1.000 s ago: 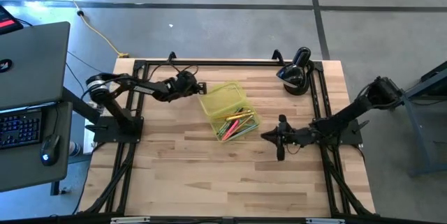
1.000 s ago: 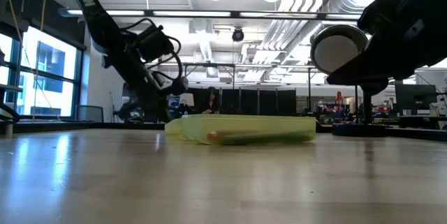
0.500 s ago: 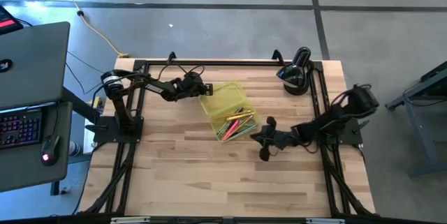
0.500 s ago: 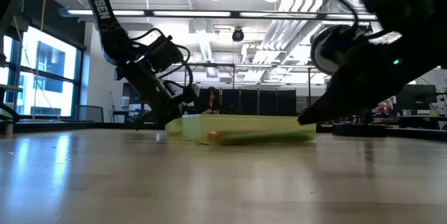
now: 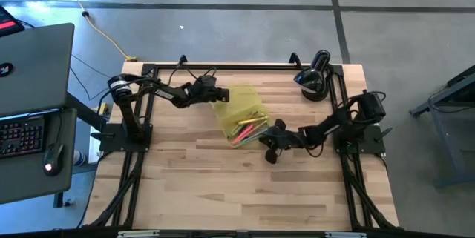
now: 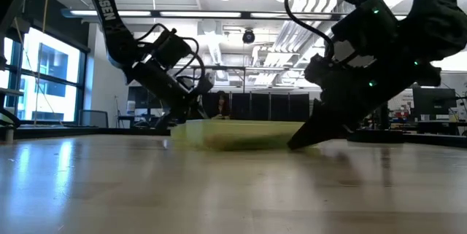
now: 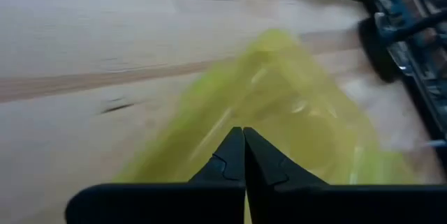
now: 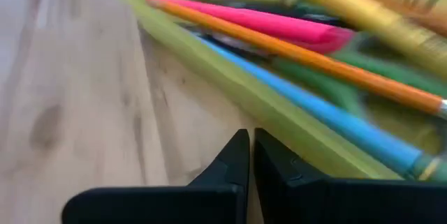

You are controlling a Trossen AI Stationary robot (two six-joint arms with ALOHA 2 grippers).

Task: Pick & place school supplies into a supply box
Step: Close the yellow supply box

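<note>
Pale wood planking forms the bench (image 5: 223, 186), bordered by a black frame, with grey floor around it. Near the bench centre lies the supply box (image 5: 241, 112), a shallow translucent yellow-green case set at an angle to the bench edges. School supplies (image 5: 249, 128) lie inside it toward the right arm's end; the right wrist view shows a pink pen (image 8: 258, 20), an orange pencil (image 8: 314, 60), a blue pen (image 8: 328, 116) and a yellow one (image 8: 363, 11) lying side by side against the box wall. The right gripper (image 5: 269, 145) sits low on the bench just outside that end of the box, its fingers pressed together and holding nothing. The left gripper (image 5: 223, 96) is at the opposite end of the box, at its rim, fingers likewise closed with nothing between them. A black rounded device (image 5: 313, 78) stands at the far right corner of the bench, well apart from the box. A laptop (image 5: 30, 67) rests on a stand beside the bench, on the left arm's side.
</note>
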